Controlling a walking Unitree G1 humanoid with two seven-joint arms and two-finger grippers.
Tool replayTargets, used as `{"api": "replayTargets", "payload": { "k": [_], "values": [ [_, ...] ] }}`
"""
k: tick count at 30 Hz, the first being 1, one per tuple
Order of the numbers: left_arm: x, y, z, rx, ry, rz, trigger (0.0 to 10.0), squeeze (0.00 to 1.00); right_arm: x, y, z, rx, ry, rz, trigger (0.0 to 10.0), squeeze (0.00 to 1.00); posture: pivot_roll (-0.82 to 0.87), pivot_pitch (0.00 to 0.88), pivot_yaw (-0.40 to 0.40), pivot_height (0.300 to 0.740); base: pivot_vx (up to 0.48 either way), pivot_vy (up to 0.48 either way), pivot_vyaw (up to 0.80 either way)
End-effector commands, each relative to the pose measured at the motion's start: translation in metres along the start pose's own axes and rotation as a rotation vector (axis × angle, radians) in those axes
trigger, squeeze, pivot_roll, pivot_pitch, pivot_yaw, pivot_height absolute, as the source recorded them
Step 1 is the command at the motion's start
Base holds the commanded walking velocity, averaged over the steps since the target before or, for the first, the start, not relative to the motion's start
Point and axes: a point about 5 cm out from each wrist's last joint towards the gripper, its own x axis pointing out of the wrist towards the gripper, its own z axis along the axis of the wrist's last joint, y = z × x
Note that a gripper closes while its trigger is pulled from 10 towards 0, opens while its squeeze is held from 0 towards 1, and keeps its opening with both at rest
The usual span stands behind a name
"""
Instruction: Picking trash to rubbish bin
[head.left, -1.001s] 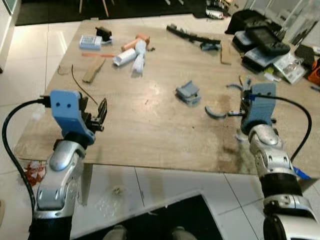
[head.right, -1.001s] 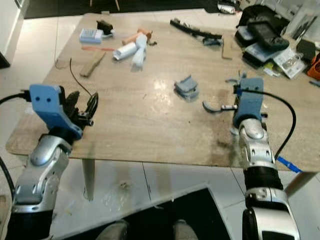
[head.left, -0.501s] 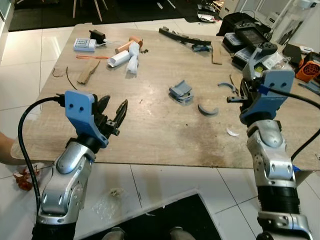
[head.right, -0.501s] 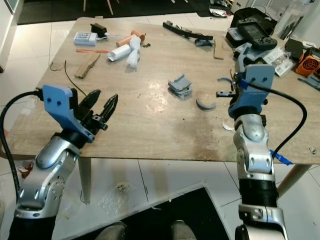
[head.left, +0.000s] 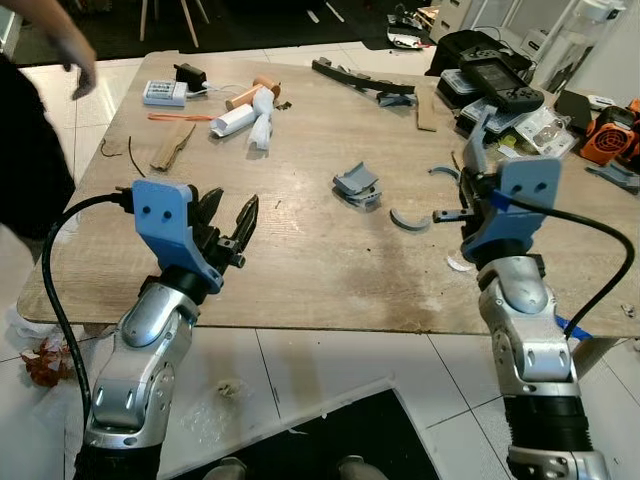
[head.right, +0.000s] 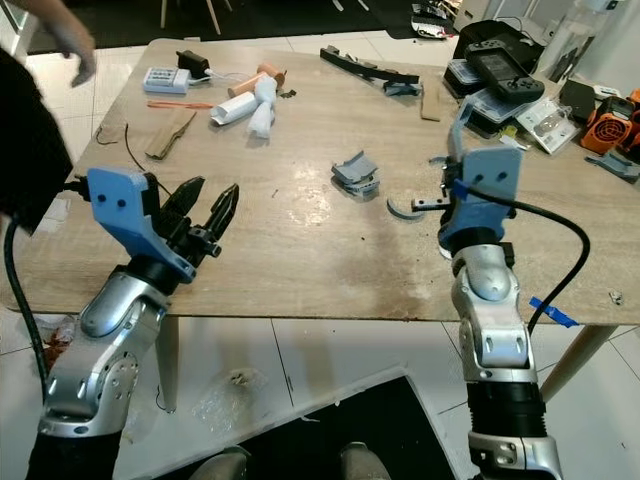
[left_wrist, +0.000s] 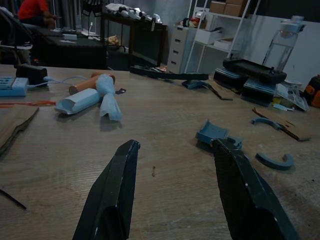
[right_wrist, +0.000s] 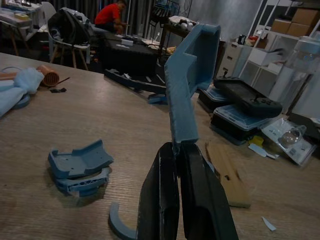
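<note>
A grey-blue plastic strip (right_wrist: 187, 80) stands up from the right gripper (right_wrist: 179, 150), whose black fingers (right_wrist: 160, 200) are pressed together on its lower end. The right arm (head.left: 525, 330) rises from the near edge of the table (head.left: 300, 250), wrist bent so the gripper is held above the tabletop on the right side, the strip (head.left: 478, 140) pointing up and away. The right wrist view shows the clamp itself and the strip's angled top; the head views show only a sliver of strip past the blue wrist housing (head.left: 520, 200).

On the table just beyond lie a curved grey piece (head.left: 408, 220) and a grey-blue bracket (head.left: 355, 183), with a white scrap (head.left: 458, 264) near the right arm.

The left gripper (head.left: 232, 222) hovers over the near left part of the table, fingers (left_wrist: 112, 195) spread apart and holding nothing, forearm angled up from below the edge.

Farther off lie white paper rolls (head.left: 250, 110), a cardboard strip (head.left: 172, 145) and black cases (head.left: 495, 85). A person's dark sleeve (head.left: 30, 150) shows at the far left.
</note>
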Motion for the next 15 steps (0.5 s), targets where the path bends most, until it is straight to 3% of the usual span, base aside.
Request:
{"api": "replayTargets", "payload": {
  "k": [1,2,15],
  "values": [
    [0.0,-0.003,-0.006,-0.007,0.031,-0.003,10.0,0.0,-0.005,-0.001,-0.001,0.007,-0.001,0.001,10.0,0.0,-0.06,0.17,-0.051,0.74,0.0,0.0,0.0],
    [0.0,-0.003,-0.006,-0.007,0.031,-0.003,10.0,0.0,-0.005,-0.001,-0.001,0.007,-0.001,0.001,10.0,0.0,-0.06,0.17,-0.051,0.74,0.0,0.0,0.0],
    [0.006,-0.006,-0.005,-0.004,0.017,0.012,10.0,0.0,-0.011,0.018,-0.012,0.049,0.026,0.038,10.0,0.0,-0.05,0.148,-0.047,0.74,0.0,0.0,-0.8]
  ]
}}
